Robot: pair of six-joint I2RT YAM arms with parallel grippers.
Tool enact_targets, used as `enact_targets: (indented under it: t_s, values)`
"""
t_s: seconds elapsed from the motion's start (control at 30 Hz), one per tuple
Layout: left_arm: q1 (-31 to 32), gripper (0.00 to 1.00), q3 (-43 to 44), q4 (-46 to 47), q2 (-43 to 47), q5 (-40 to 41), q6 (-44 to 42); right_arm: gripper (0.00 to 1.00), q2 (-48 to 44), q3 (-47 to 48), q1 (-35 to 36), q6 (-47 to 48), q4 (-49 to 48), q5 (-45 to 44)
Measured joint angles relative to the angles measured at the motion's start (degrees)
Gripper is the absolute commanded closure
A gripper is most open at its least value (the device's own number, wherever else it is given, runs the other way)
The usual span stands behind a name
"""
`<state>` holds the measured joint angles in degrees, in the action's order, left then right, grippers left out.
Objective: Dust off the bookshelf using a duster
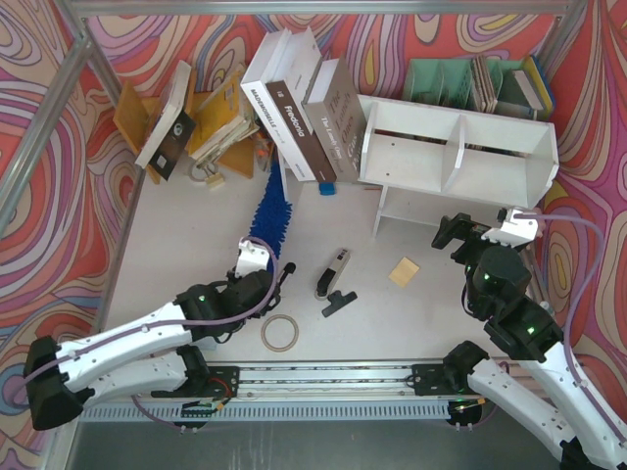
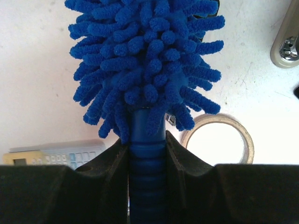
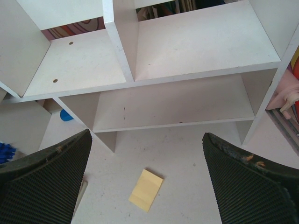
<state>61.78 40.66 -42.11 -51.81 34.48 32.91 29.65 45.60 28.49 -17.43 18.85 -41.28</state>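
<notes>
The duster is long, bright blue and shaggy, and is held above the white table pointing away from me toward the leaning books. My left gripper is shut on its ribbed blue handle, just below the fluffy head. The bookshelf, a wide white two-tier unit with a central divider, stands at the back right. My right gripper hovers in front of its lower tier, open, with nothing between its black ribbed fingers.
A tape roll, a black-and-silver handheld tool and a yellow note pad lie on the table between the arms. Large books lean left of the shelf. A green file organiser stands behind it. A calculator lies near the left gripper.
</notes>
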Motion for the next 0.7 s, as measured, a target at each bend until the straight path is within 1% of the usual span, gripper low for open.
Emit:
enact_targets:
  t_s: [0.23,0.33,0.47,0.7]
  values:
    - [-0.04,1.0,-3.39,3.04,-6.56,-3.37,5.31,0.1,0.0,0.0,0.0,0.0,0.0,0.0]
    - [-0.04,1.0,-3.82,3.63,-7.1,-3.96,6.45,0.11,0.0,0.0,0.0,0.0,0.0,0.0]
    - [0.0,1.0,-2.82,2.51,-3.72,-3.08,6.54,0.11,0.0,0.0,0.0,0.0,0.0,0.02]
    - [0.04,1.0,3.23,-1.75,8.13,-0.57,3.74,0.11,0.0,0.0,0.0,0.0,0.0,0.0]
